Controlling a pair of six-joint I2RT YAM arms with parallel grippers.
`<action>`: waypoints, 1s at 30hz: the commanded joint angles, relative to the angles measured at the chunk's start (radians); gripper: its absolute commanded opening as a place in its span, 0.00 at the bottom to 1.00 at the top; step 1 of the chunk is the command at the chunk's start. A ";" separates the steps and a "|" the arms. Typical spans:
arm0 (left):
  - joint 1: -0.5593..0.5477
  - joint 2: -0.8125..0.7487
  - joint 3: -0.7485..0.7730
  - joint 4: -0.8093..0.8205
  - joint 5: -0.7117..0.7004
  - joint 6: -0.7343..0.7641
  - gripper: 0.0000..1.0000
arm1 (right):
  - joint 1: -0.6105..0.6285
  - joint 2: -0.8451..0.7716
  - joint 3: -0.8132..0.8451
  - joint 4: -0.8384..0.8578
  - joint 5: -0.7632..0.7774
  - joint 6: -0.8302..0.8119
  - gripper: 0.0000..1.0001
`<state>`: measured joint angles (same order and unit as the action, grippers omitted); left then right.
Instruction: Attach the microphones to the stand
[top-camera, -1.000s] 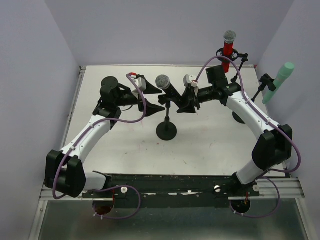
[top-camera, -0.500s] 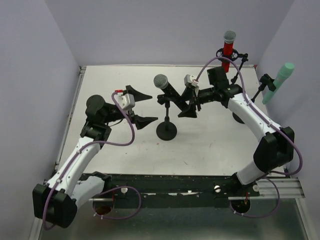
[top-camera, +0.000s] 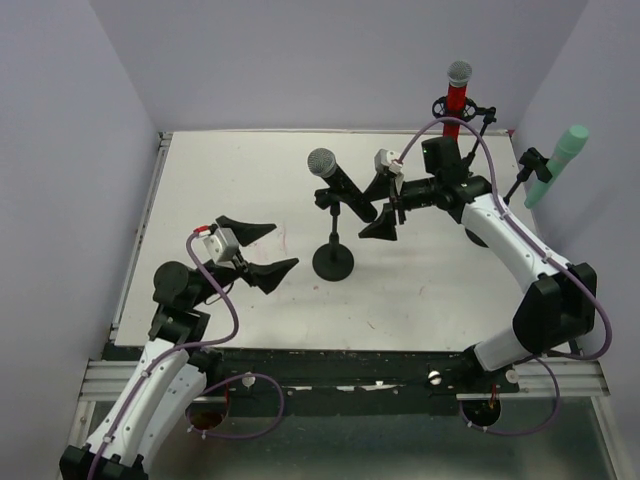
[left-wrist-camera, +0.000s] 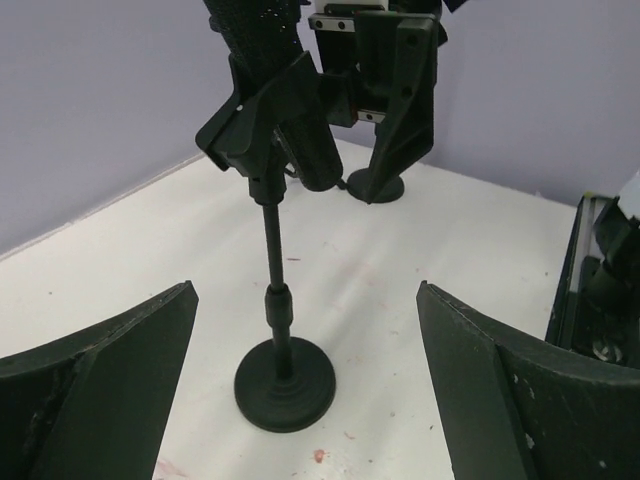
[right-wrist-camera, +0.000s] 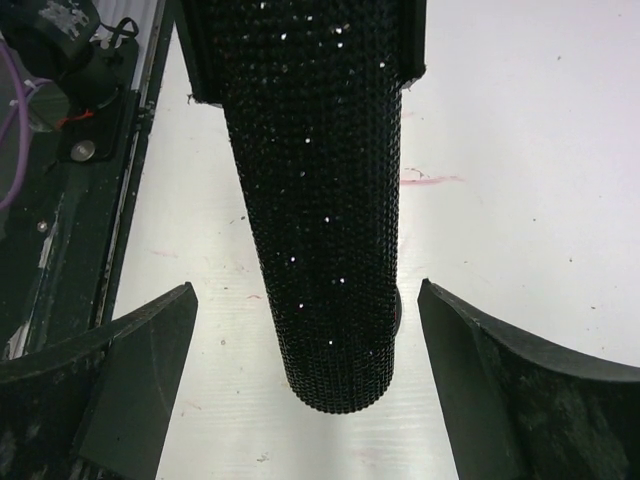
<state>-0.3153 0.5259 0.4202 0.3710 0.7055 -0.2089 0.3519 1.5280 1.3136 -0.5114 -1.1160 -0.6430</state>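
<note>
The white table (top-camera: 230, 190) carries three black stands, and each one holds a microphone. At the back right, the red microphone with a silver mesh head (top-camera: 456, 100) stands upright. At the far right, the all mint-green microphone (top-camera: 555, 165) leans in its holder. The black round-based stand (top-camera: 333, 262) in the middle holds the black microphone with a silver mesh head (top-camera: 340, 180), clamped in the stand's black clip (left-wrist-camera: 262, 105).

The relation that matters is between this black microphone and the right gripper (top-camera: 380, 207). In the top view, the microphone's long axis slopes from the mesh head at the upper left down to its tail at the lower right. The tail points straight into the right gripper. In the right wrist view, the glittering black body (right-wrist-camera: 320, 200) hangs between the dark fingers (right-wrist-camera: 110, 380) with white table showing on either side. The jaws are therefore spread wide and grip nothing.

The right arm is much the nearer arm. To come clear, it would probably need to back off along that sloping axis, away from the tail, so that it does not knock the stand.

The left gripper (top-camera: 283, 246) sits well apart on the near left. It is also fully spread and empty, and it faces the stand from that side.
</note>
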 joint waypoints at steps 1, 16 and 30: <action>0.004 0.019 -0.044 0.074 -0.072 -0.220 0.98 | -0.013 -0.046 -0.037 0.062 -0.024 0.042 1.00; -0.215 0.100 -0.139 0.115 -0.236 -0.037 0.98 | -0.106 -0.106 -0.100 0.109 -0.096 0.068 1.00; -0.286 0.144 -0.124 0.151 -0.334 0.071 0.99 | -0.165 -0.244 -0.200 0.093 -0.025 -0.006 1.00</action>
<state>-0.5720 0.6575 0.2695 0.5064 0.4442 -0.2081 0.2180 1.3373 1.1458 -0.4164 -1.1530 -0.6277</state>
